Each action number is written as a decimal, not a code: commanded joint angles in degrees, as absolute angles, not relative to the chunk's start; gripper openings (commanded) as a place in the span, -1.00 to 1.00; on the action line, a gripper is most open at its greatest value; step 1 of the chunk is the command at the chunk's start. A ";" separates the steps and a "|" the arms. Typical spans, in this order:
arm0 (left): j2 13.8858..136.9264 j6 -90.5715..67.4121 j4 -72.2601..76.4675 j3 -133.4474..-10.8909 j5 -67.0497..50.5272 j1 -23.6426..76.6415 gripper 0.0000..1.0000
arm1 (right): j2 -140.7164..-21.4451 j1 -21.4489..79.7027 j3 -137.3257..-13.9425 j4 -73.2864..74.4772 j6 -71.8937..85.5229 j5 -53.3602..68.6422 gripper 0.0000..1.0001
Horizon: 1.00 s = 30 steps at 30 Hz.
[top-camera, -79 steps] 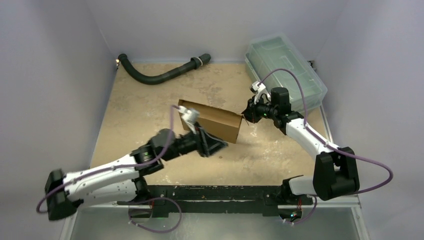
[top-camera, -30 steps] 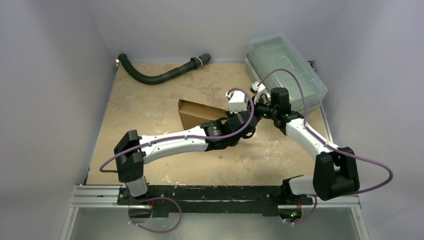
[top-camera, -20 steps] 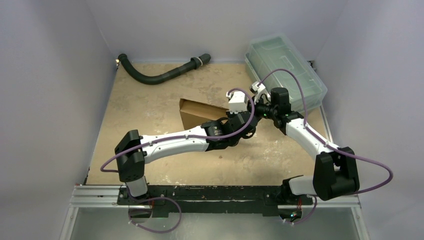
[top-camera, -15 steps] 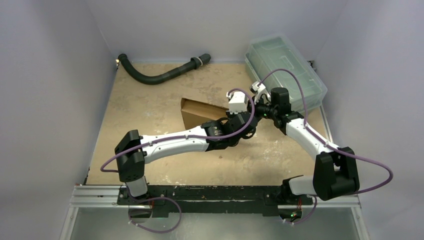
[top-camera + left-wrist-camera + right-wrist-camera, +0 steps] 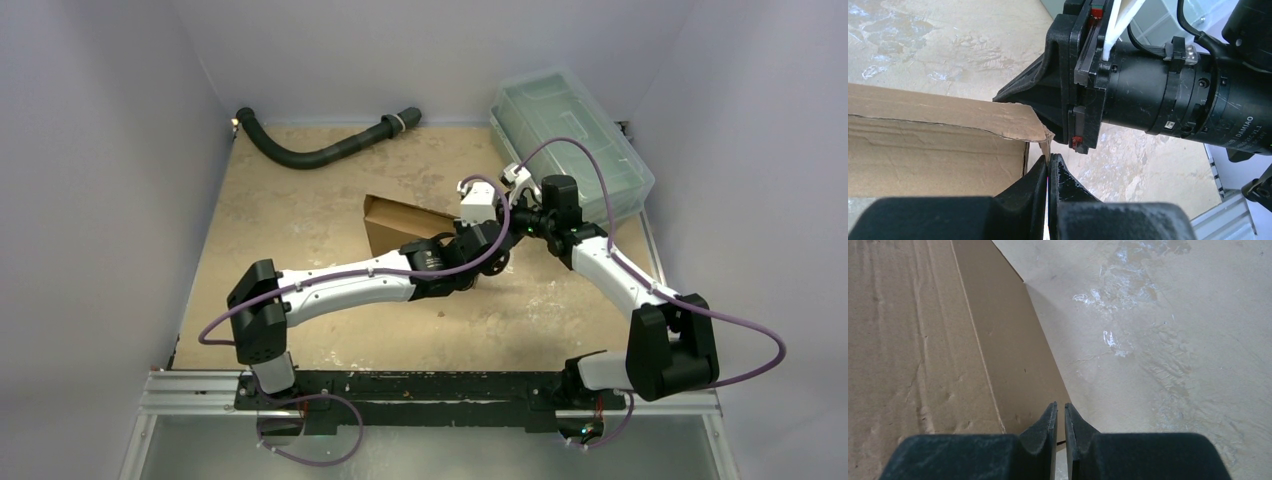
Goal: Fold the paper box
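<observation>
Top external view shows a tan, mottled worktop point(image 5: 300, 230) with whitish scuffs, boxed in by plain pale grey-lavender walls point(image 5: 400, 50) on the left, far and right sides. A black ribbed hose point(image 5: 320, 152) curves along the far left. A clear greenish plastic lidded bin point(image 5: 570, 130) sits in the far right corner. A brown corrugated cardboard box point(image 5: 392, 220) rests near the middle of the worktop, well apart from the hose and nearer the bin. Its left end is in plain sight, while its right end is covered by the two arms that meet there. The left arm stretches from the near left across to that right end, and the right arm bends in from the near right. From the left wrist, the left hand point(image 5: 1048, 167) is closed, its two dark fingertips pressed together on the thin corner edge of a cardboard flap that comes down between them. The box's open inside lies to the left, and the right arm's black wrist is just beyond the flap. From the right wrist, the right hand point(image 5: 1061, 412) is closed to a thin slit, and the edge of a creased cardboard panel runs down into that slit, so it grips the box. Bare scuffed worktop fills the right of that view.
</observation>
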<state>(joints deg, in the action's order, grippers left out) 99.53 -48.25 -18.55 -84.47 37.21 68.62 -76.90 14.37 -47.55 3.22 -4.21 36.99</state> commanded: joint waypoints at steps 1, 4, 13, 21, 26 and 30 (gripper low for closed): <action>95.62 -45.96 -17.28 -85.47 33.35 67.41 -1.00 | -77.24 14.84 -48.87 3.52 -5.36 37.09 -0.77; 94.96 -45.83 -17.63 -85.34 33.07 67.08 -1.00 | -77.26 14.85 -48.87 3.52 -5.45 37.06 -0.77; 94.35 -43.64 -21.09 -86.51 32.71 66.30 -1.00 | -77.26 14.94 -49.00 3.69 -5.89 37.00 -0.76; 96.23 -41.32 -23.45 -88.50 28.66 65.06 -1.00 | -77.35 15.12 -49.04 4.11 -6.69 36.83 -0.74; 95.67 -40.04 -23.55 -88.11 27.35 64.65 -1.00 | -76.72 15.11 -49.45 5.10 -8.23 36.21 -0.71; 95.04 -38.36 -23.81 -87.48 26.48 64.36 -1.00 | -75.50 15.07 -49.59 5.72 -10.23 35.45 -0.67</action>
